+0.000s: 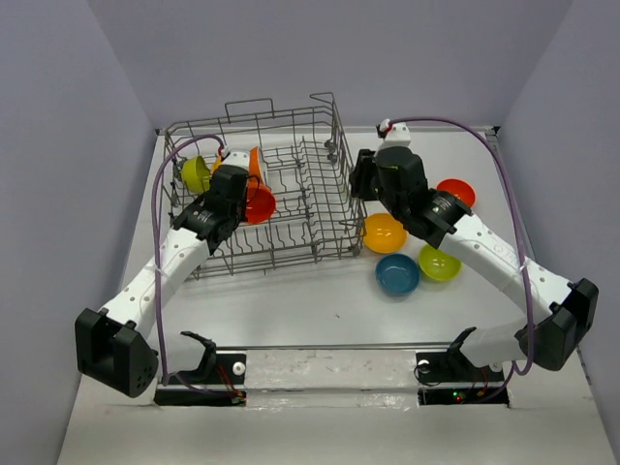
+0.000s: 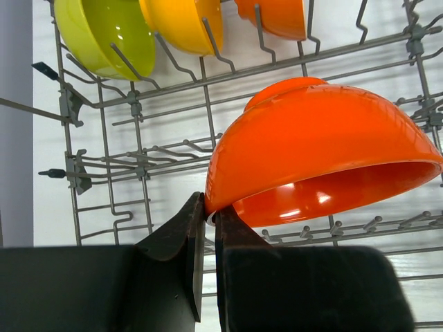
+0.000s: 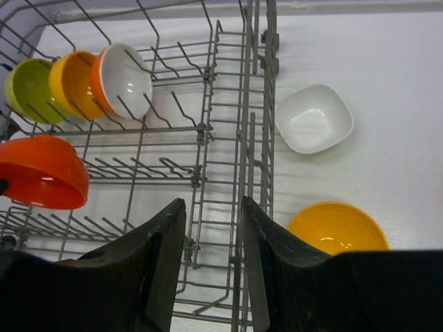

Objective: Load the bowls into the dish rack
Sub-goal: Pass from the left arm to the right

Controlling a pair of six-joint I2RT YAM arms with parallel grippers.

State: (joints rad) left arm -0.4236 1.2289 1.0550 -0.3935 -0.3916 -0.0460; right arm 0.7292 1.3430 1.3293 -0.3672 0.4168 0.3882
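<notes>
My left gripper (image 2: 209, 207) pinches the red-orange bowl (image 2: 318, 138) by its rim over the dish rack (image 1: 339, 145), apparently not resting on it. At the rack's 3 o'clock my right gripper (image 3: 212, 202) gapes empty.

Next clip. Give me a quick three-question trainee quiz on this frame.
1. True or false: the left fingers pinch the rim of the red-orange bowl.
2. Apart from the held one, how many bowls stand in the dish rack?
3. Which bowl on the table lies nearest the arm bases? A teal, B white, C red-orange.
Key: 1 true. 2 three. 3 A, the teal bowl.
</notes>
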